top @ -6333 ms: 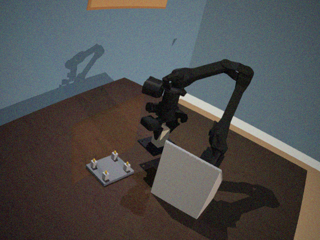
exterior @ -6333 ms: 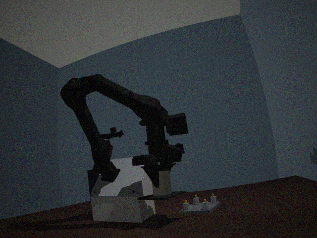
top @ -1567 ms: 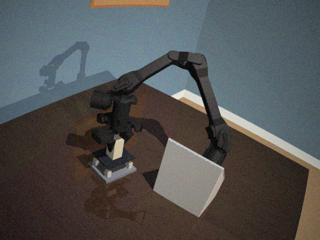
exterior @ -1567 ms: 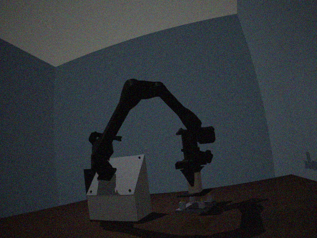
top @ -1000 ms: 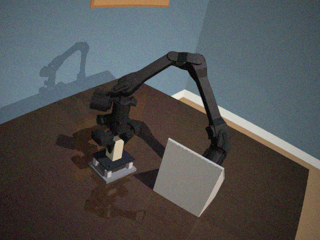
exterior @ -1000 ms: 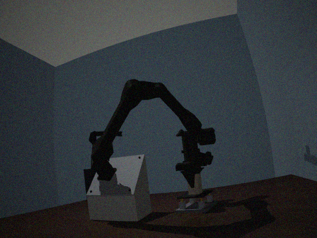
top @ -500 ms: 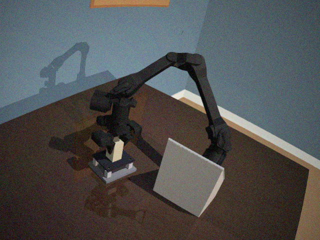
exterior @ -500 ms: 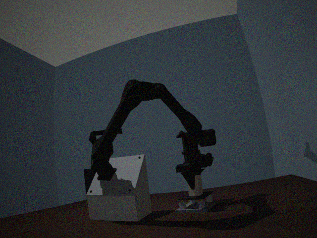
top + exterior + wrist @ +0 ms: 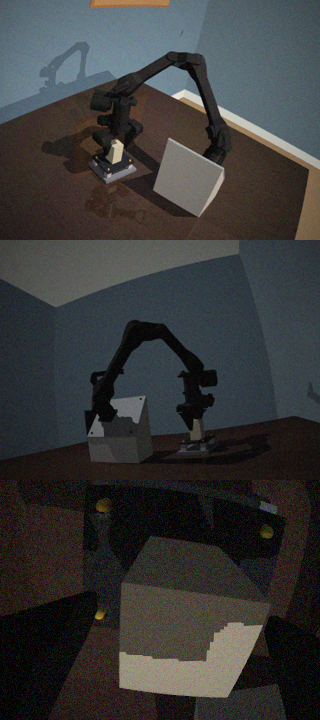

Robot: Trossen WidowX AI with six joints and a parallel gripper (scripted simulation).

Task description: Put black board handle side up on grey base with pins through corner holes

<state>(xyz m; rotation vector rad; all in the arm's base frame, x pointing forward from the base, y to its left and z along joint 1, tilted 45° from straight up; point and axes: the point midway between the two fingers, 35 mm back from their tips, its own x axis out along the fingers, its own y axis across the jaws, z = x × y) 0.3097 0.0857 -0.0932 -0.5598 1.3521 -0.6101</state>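
In the top view, the wedge-shaped stand [image 9: 188, 178] [image 9: 113, 450] sits toward five o'clock; the black board [image 9: 118, 166] [image 9: 193, 442] [image 9: 150, 517] rests on the grey base [image 9: 121, 177] [image 9: 192, 452] toward seven. Wide-open fingers [image 9: 102, 139] [image 9: 187, 418] point down around its handle [image 9: 116, 153] [image 9: 197, 429] [image 9: 190, 620], beneath the high-arched arm [image 9: 156, 66] [image 9: 148, 330].

The handle [image 9: 187, 625], lit along its lower part, stands between the dark, parted fingers. Behind it lies the black board [image 9: 150, 510], three gold pins [image 9: 103, 505] showing at its corners.
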